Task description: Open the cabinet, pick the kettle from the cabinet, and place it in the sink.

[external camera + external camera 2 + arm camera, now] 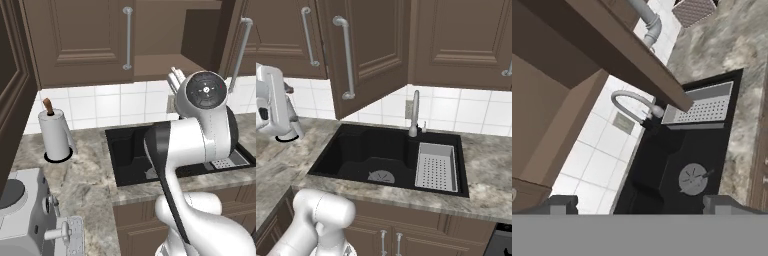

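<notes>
1. The gripper (640, 202) is spread wide and holds nothing. Its two dark tips poke up at 6 o'clock in the hand view.
2. Just past the tips lies the sink (662, 160), black, with its round drain at about 4 o'clock from the middle of that view.
3. The curved tap (634, 102) sits near the middle, and the grey holey tray (704, 110) is at 2 o'clock.
4. The cabinet (557, 95) fills the 9 to 12 o'clock side. One door (363, 55) hangs open over the sink in the right base view.
5. I can see a bare brown shelf (160, 62) inside the cabinet in the left base view. I cannot see the kettle anywhere, so I cannot tell where it is.
6. What could go wrong: the open door sticks out over the sink, so the arm (200, 130) may bump it while reaching in.
7. The kettle is round and smooth, I think, so it could slip out and drop.
8. The paper towel roll (55, 132) stands at 9 o'clock, well apart.
</notes>
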